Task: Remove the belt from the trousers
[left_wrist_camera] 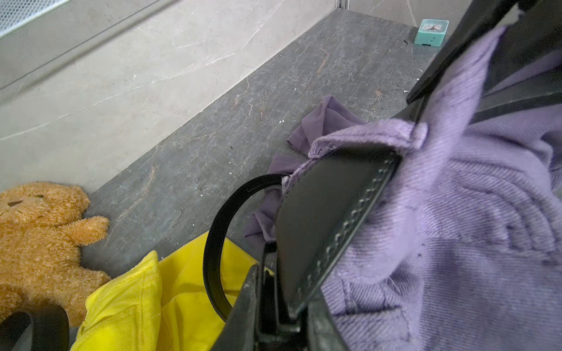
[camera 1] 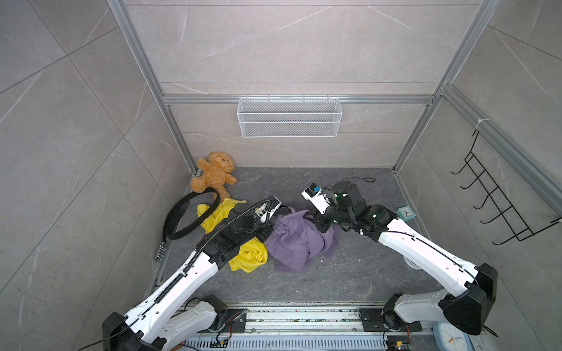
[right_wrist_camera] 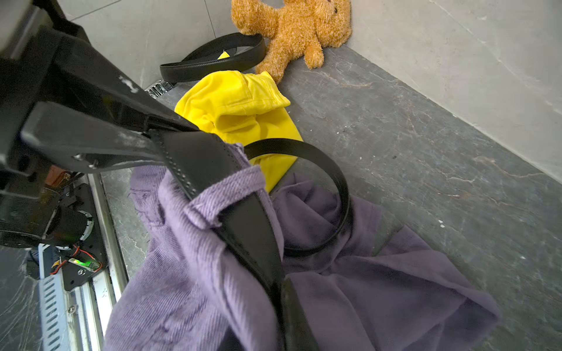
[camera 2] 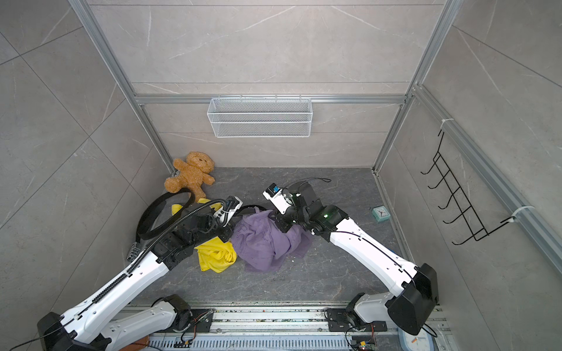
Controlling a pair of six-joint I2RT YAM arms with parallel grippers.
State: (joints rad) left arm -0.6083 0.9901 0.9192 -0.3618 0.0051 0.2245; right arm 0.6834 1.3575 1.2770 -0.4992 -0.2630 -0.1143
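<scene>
The purple trousers lie crumpled mid-floor, raised at the waistband. A black belt runs through a purple belt loop and curls in an arc behind. My left gripper is shut on the belt's stitched free end, at the left edge of the trousers. My right gripper is shut on the waistband cloth of the trousers at the far edge, near the middle, right where the belt passes. Its fingertips are mostly buried in fabric.
Yellow trousers lie under my left arm. A second black belt loops against the left wall by a teddy bear. A teal clock stands at the right wall. A wire basket hangs on the back wall, a hook rack on the right.
</scene>
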